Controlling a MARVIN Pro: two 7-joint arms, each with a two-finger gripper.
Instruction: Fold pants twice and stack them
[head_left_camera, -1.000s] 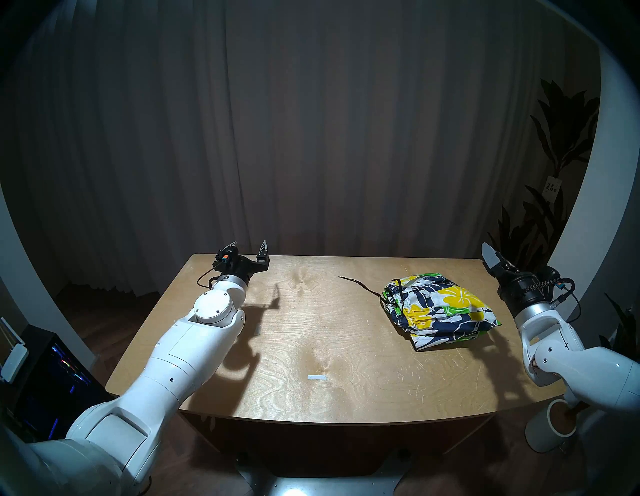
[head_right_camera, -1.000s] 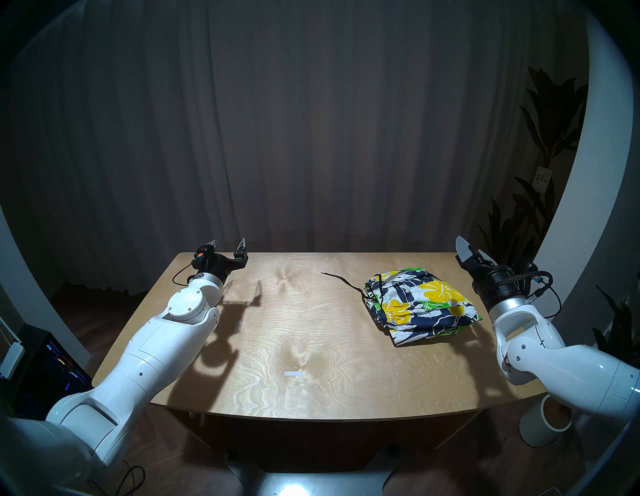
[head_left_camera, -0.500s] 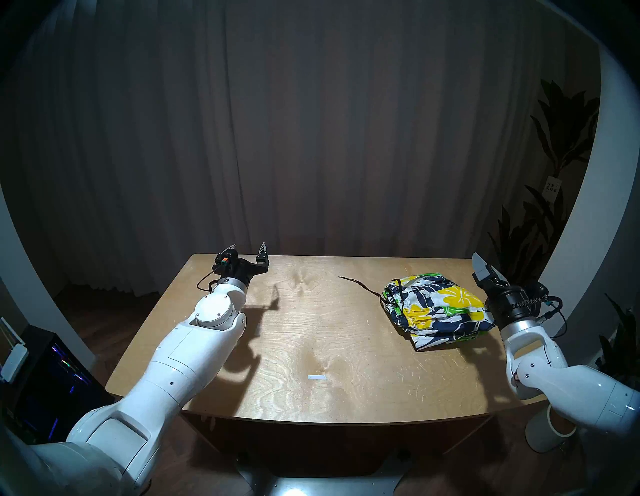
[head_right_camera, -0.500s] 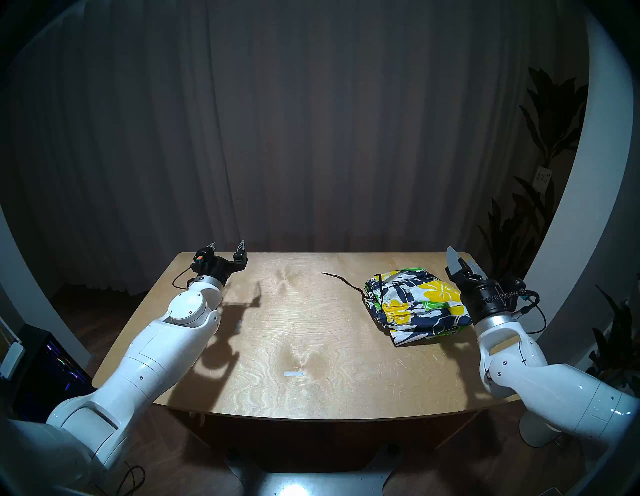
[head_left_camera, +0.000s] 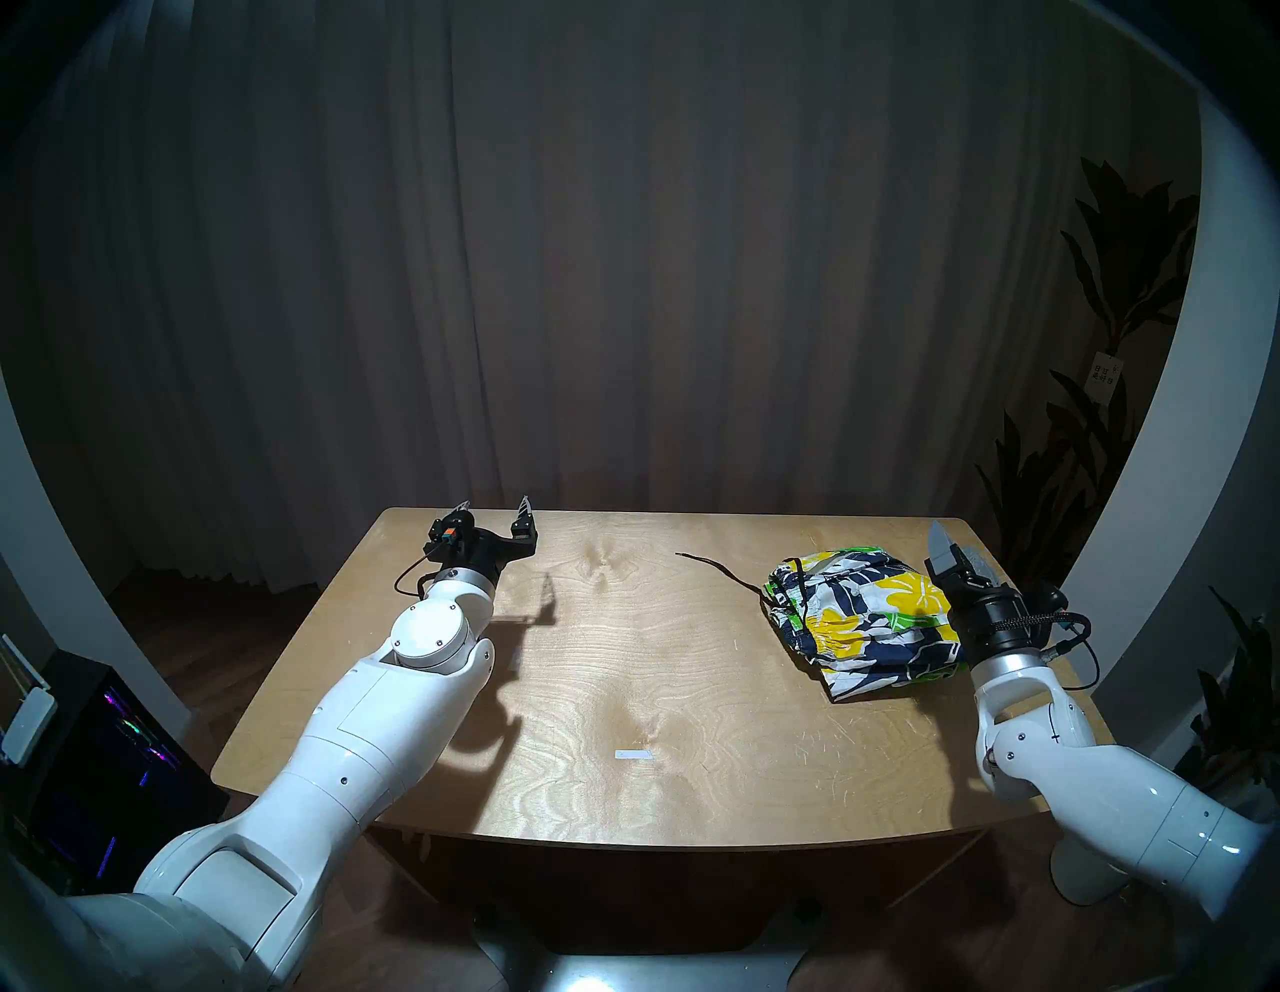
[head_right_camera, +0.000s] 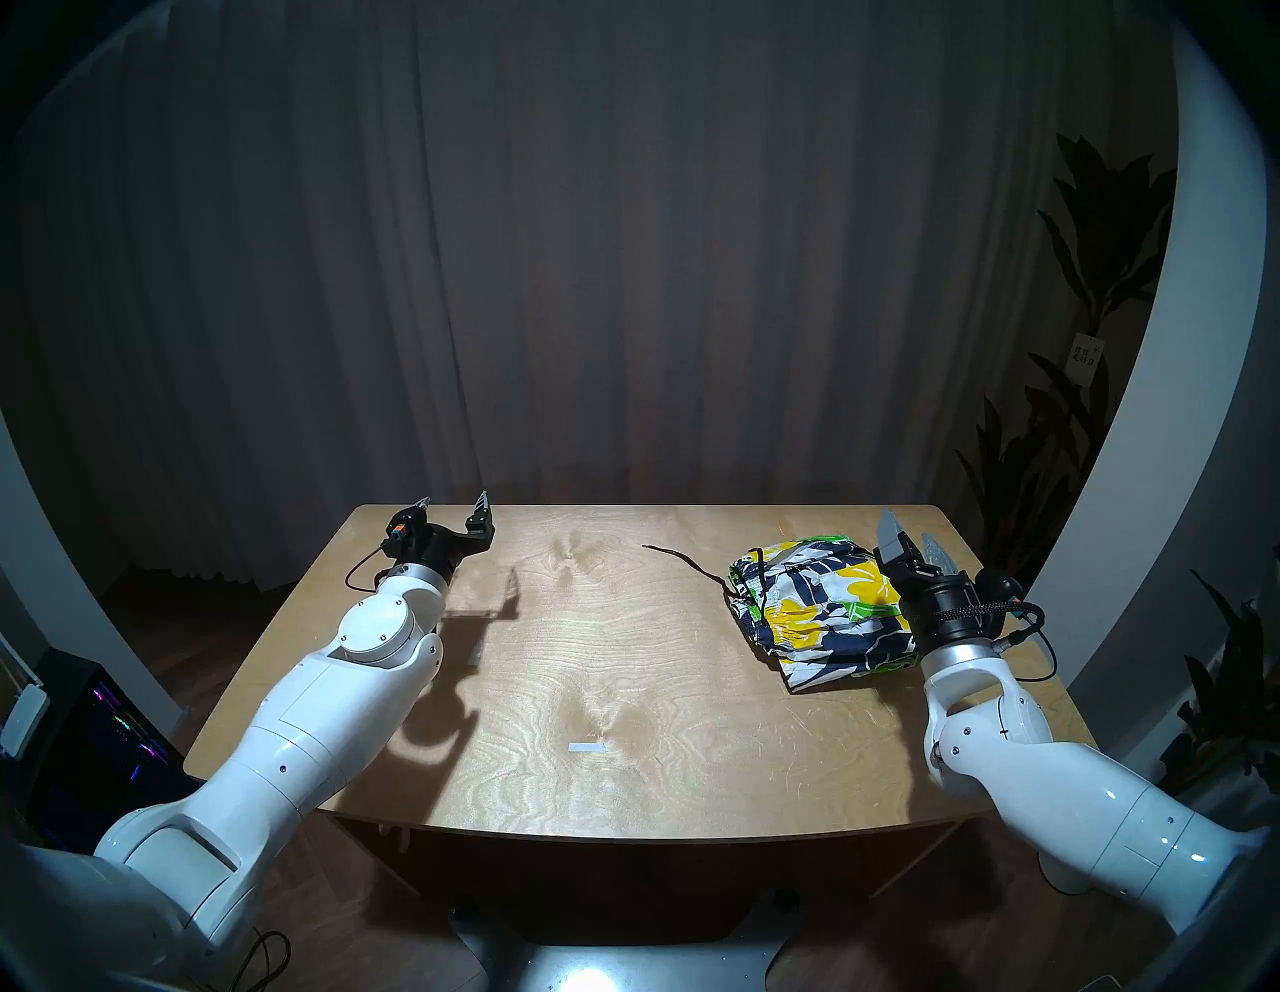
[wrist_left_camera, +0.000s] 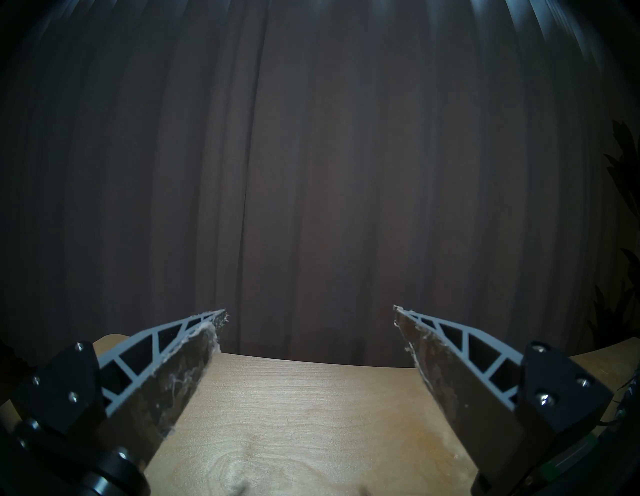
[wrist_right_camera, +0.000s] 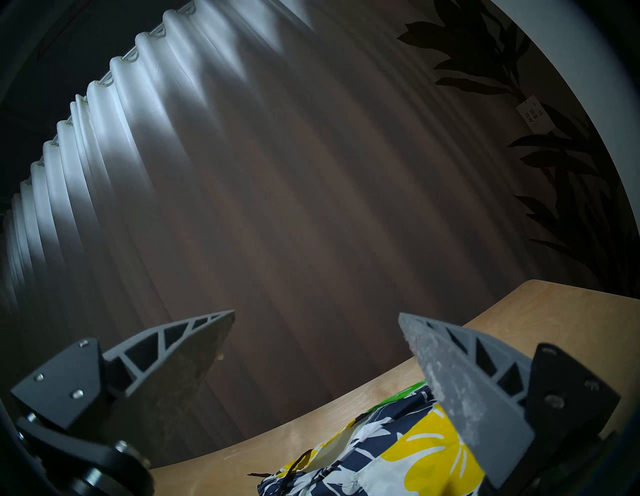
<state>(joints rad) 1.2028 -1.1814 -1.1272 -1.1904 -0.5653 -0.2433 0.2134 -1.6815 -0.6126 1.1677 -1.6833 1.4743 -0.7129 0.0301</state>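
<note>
Over the table's (head_left_camera: 623, 693) right side, the right gripper (head_left_camera: 954, 547) is held wide open and empty above the folded floral shorts (head_left_camera: 866, 623) — navy, yellow, green; farther left, the left gripper (head_left_camera: 493, 509) is spread wide, empty.

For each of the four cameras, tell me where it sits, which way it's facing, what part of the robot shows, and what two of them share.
Head stereo left: on the head, looking down at the table; both arms, left gripper and right gripper show.
Head stereo right: nearly the same picture, from slightly further right.
Left wrist: faces the curtain across the table's far edge; its open fingers show.
Right wrist: tilted, faces the curtain; its open fingers show.
Shared: the head views and the right wrist view show the folded flowered shorts, drawstring trailing.
</note>
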